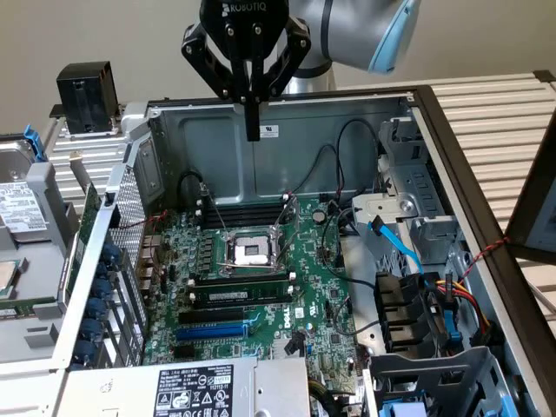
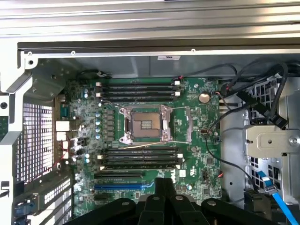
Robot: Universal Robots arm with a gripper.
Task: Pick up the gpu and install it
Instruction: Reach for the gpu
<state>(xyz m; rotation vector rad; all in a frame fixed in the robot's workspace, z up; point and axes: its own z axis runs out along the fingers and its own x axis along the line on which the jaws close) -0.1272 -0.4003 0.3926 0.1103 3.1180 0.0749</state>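
- The gpu point(image 1: 84, 228): one green card standing on edge just outside the computer case point(image 1: 217, 148), at the exterior view's left, beside the perforated rear panel point(image 1: 130, 221). It is seen edge-on, so its cooler and bracket cannot be made out. Nothing grips it.
- The gripper point(image 1: 253, 132): one, with its two fingers pressed together and nothing between them. It hangs over the far wall of the case, well apart from the gpu. In the wrist view the closed fingers point(image 2: 164, 185) point down over the board.
- One arm point(image 1: 365, 30), grey with a pale blue cap, carries the gripper.
- One large green motherboard point(image 1: 304, 287) lies flat in the open case.
- One processor socket point(image 2: 146, 123) sits mid-board, its metal frame around a bare centre.
- Two banks of long black memory slots point(image 2: 138, 90), one on each side of the socket.
- One blue slot point(image 2: 124, 186) lies past the nearer memory bank, with a shorter black slot point(image 2: 119, 176) just beside it. Both stand unfilled.
- One round silver coin cell point(image 2: 204, 97) sits near the board's edge.
- One bright blue cable point(image 1: 395, 243) runs across the drive bays at the exterior view's right.
- One labelled power supply point(image 1: 195, 391) fills the near end of the case.
- Outside the case, at the exterior view's left: one black box point(image 1: 87, 95) on a ribbed surface, and one hard drive point(image 1: 22, 204) lying flat.
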